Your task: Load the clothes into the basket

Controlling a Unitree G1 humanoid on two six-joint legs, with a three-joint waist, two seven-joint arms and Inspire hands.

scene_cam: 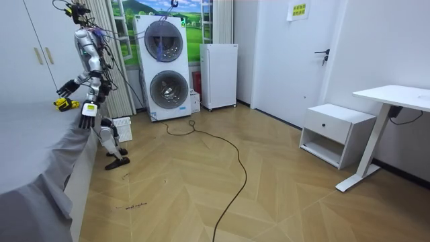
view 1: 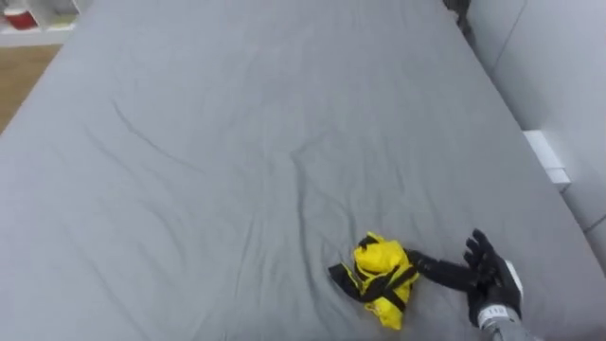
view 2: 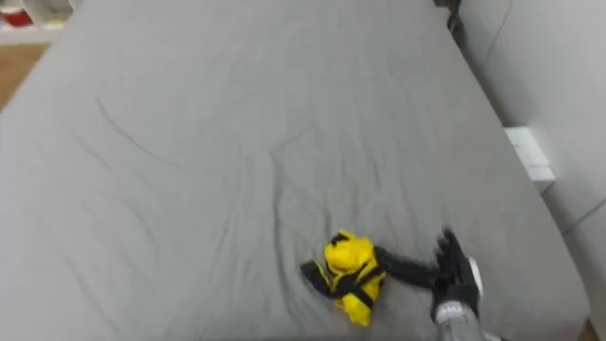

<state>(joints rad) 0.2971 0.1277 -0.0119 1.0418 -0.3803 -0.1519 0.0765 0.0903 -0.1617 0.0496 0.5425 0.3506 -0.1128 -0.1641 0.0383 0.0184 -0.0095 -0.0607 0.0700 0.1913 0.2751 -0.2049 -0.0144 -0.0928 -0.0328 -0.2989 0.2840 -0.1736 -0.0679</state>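
We count one yellow-black garment [view 1: 381, 275] on one grey bed [view 1: 237, 142]. Right hand [view 1: 492, 279] sits just beside it, fingers spread. Left hand [scene_cam: 86, 121] hangs, fingers loose.

A wide bed [view 1: 237, 133] lies under a creased grey sheet, with white cupboard doors [scene_cam: 27, 47] rising beside it. The floor [scene_cam: 282, 195] is light wood boards. At the far wall a stacked washer and dryer [scene_cam: 165, 67] stand next to a small white fridge [scene_cam: 219, 67]. A white door [scene_cam: 334, 60], a low white cabinet [scene_cam: 336, 131] and a white desk [scene_cam: 396, 94] line the room view's right.
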